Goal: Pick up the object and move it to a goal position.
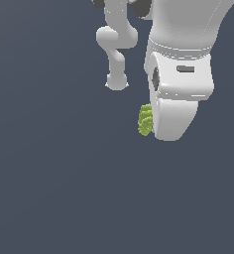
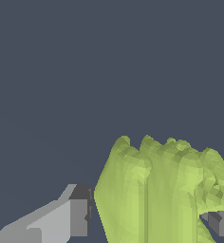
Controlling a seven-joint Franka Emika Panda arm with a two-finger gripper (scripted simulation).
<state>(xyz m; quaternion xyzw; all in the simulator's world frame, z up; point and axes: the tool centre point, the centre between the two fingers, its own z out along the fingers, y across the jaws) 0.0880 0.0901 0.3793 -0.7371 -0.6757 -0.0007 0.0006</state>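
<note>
Near the middle of the exterior view, the arm (image 1: pixel 183 54) comes in from the top edge, with its bulky white wrist housing filling the upper right and pointing down. A thinner jointed link (image 1: pixel 116 49) sits to the exterior view's left of it, ending in a rounded foot. Rounded lower end of the housing hides the tool in this view, so finger spacing is not readable there.

Object (image 1: pixel 146 119): small, yellow-green, lumpy, ridged. It pokes out just at the exterior view's left edge of the housing's lower end, touching or tucked behind it, partly covered. Dark flat counter (image 1: pixel 49 188) fills the rest of the view; can't tell whether the object rests on it or is lifted off it.

Wrist view: tool (image 2: pixel 149 220) has one grey finger (image 2: pixel 71 218) on one side of the object (image 2: pixel 156 194) and a second finger tip (image 2: pixel 220 223) on the other. Object sits between them and fills most of the gap. The second finger looks pressed into the object's surface; the first is just beside it with a sliver of dark between. Fingers bracket the object, but firm clamping can't be confirmed, so tool state: cannot tell.
</note>
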